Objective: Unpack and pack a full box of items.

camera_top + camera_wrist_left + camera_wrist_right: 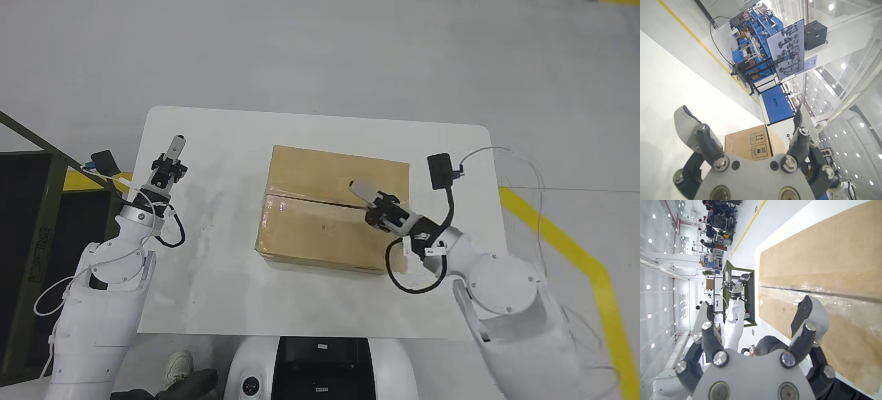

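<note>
A closed cardboard box (335,208) sits in the middle of the white table (215,290), its top flaps sealed with clear tape along the seam (810,291). My right gripper (368,194) hangs open just above the box top (819,264), near its right end, one fingertip (804,308) close over the taped seam. My left gripper (176,150) is open and holds nothing, out over the table's far left part, well apart from the box. In the left wrist view the left gripper (743,117) points past the box's printed end wall (751,144).
A dark green metal frame (40,230) stands beside the table's left edge, seen also in the right wrist view as the frame (738,294). A yellow floor line (560,240) runs on the right. Bare tabletop surrounds the box on all sides.
</note>
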Motion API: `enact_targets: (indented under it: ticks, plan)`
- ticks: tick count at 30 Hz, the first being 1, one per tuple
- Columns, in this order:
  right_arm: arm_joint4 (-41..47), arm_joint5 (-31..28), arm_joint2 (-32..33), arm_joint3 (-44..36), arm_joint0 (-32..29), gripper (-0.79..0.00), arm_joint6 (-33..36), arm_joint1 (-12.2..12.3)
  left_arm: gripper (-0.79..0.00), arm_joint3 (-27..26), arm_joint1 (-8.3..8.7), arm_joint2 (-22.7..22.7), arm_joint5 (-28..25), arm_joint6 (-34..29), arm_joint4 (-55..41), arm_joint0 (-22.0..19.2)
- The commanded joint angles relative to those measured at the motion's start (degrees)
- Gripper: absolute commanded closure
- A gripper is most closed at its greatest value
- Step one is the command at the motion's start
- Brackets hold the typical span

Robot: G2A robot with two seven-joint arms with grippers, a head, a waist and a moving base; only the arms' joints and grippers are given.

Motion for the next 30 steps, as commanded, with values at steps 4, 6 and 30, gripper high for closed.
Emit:
enact_targets:
  ticks: [4, 6, 30]
  plan:
    - [2.3, -1.1, -3.9, 4.2, 4.6, -0.785, -0.3, -0.7, -0.785, 0.0, 0.0, 0.0, 0.0, 0.0, 0.0, 0.0]
    - [3.1, -1.5, -6.0, 6.2, 6.6, -0.785, -0.3, -1.1, -0.785, 0.0, 0.0, 0.0, 0.0, 0.0, 0.0, 0.0]
    - [14.2, -10.0, -19.9, 28.1, 23.0, -0.785, -1.5, -5.9, -0.785, 0.0, 0.0, 0.0, 0.0, 0.0, 0.0, 0.0]
